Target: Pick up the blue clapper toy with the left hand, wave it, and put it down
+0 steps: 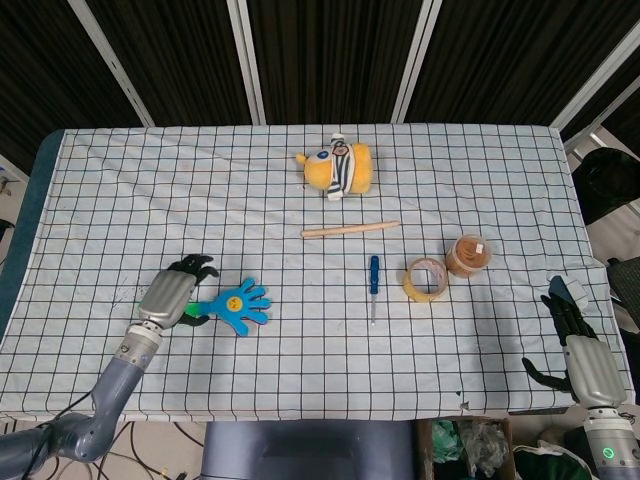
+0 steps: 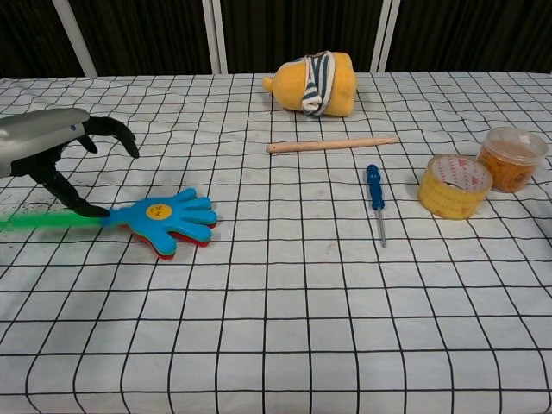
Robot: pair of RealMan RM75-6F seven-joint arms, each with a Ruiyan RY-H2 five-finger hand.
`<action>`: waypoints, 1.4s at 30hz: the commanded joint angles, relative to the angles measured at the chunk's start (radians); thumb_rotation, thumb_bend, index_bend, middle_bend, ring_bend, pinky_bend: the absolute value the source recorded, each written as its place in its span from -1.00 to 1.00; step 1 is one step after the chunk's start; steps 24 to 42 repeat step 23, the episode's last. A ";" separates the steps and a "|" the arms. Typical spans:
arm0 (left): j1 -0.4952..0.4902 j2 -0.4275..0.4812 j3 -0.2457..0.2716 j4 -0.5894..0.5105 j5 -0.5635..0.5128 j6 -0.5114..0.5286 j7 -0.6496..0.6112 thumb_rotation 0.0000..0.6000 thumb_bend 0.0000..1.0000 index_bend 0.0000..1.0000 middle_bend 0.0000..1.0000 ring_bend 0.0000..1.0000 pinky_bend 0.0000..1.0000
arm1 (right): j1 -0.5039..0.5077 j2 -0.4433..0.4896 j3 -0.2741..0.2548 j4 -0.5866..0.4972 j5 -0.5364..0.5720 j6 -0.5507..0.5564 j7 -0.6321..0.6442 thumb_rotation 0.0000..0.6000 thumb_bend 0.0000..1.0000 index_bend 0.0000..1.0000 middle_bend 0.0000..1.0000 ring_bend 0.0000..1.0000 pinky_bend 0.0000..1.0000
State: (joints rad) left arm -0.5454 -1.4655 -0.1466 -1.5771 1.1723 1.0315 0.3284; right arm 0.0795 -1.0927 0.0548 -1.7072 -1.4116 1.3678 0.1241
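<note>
Blue clapper toy (image 1: 236,305) lies flat on the checked table (image 1: 150,190) in the head view, near the front left, its green handle pointing left under the left robot hand (image 1: 176,291). That robot hand is open, dark fingers (image 1: 196,264) spread above the handle, not closed round it. Right robot hand (image 1: 575,345) sits off the table's front right corner, fingers apart, holding nothing. Further back a yellow plush toy (image 1: 338,168) lies on its side; a wooden stick (image 1: 350,229) lies nearer, then a blue screwdriver (image 1: 373,283), a yellow tape roll (image 1: 425,278) and just beside it a small lidded jar (image 1: 468,254). Chest view: clapper toy (image 2: 162,221) rests on the cloth at left, red layer showing under the blue palm, green handle running out to the left edge. Left robot hand (image 2: 52,151) hangs over the handle end, one dark fingertip (image 2: 90,210) down at or near where the handle meets the palm; can't tell if it touches. Plush toy (image 2: 312,83), stick (image 2: 332,144), screwdriver (image 2: 375,197), tape roll (image 2: 454,185) and jar (image 2: 511,158) sit well apart from the clapper, on the right half.
</note>
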 commanded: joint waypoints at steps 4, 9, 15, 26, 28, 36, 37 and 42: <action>0.022 0.042 0.000 -0.047 -0.021 0.040 0.017 1.00 -1.00 -0.85 -1.00 -1.00 -0.90 | 0.000 0.001 0.000 -0.002 0.003 -0.002 0.000 1.00 -0.55 -1.00 -1.00 -1.00 -0.69; 0.087 0.130 0.030 -0.121 0.035 0.141 0.001 1.00 -1.00 -0.89 -1.00 -1.00 -0.95 | 0.001 0.002 0.000 0.000 0.002 -0.003 -0.001 1.00 -0.55 -1.00 -1.00 -1.00 -0.69; 0.169 0.208 0.083 -0.166 0.129 0.264 -0.013 1.00 -1.00 -0.96 -1.00 -1.00 -0.98 | 0.001 0.002 -0.002 0.003 -0.001 -0.004 -0.009 1.00 -0.56 -1.00 -1.00 -1.00 -0.69; 0.341 0.326 0.187 -0.203 0.240 0.455 -0.117 1.00 -1.00 -1.00 -1.00 -1.00 -1.00 | 0.001 0.004 -0.006 0.005 -0.012 0.001 -0.019 1.00 -0.56 -1.00 -1.00 -1.00 -0.69; 0.341 0.326 0.187 -0.203 0.240 0.455 -0.117 1.00 -1.00 -1.00 -1.00 -1.00 -1.00 | 0.001 0.004 -0.006 0.005 -0.012 0.001 -0.019 1.00 -0.56 -1.00 -1.00 -1.00 -0.69; 0.341 0.326 0.187 -0.203 0.240 0.455 -0.117 1.00 -1.00 -1.00 -1.00 -1.00 -1.00 | 0.001 0.004 -0.006 0.005 -0.012 0.001 -0.019 1.00 -0.56 -1.00 -1.00 -1.00 -0.69; 0.341 0.326 0.187 -0.203 0.240 0.455 -0.117 1.00 -1.00 -1.00 -1.00 -1.00 -1.00 | 0.001 0.004 -0.006 0.005 -0.012 0.001 -0.019 1.00 -0.56 -1.00 -1.00 -1.00 -0.69; 0.341 0.326 0.187 -0.203 0.240 0.455 -0.117 1.00 -1.00 -1.00 -1.00 -1.00 -1.00 | 0.001 0.004 -0.006 0.005 -0.012 0.001 -0.019 1.00 -0.56 -1.00 -1.00 -1.00 -0.69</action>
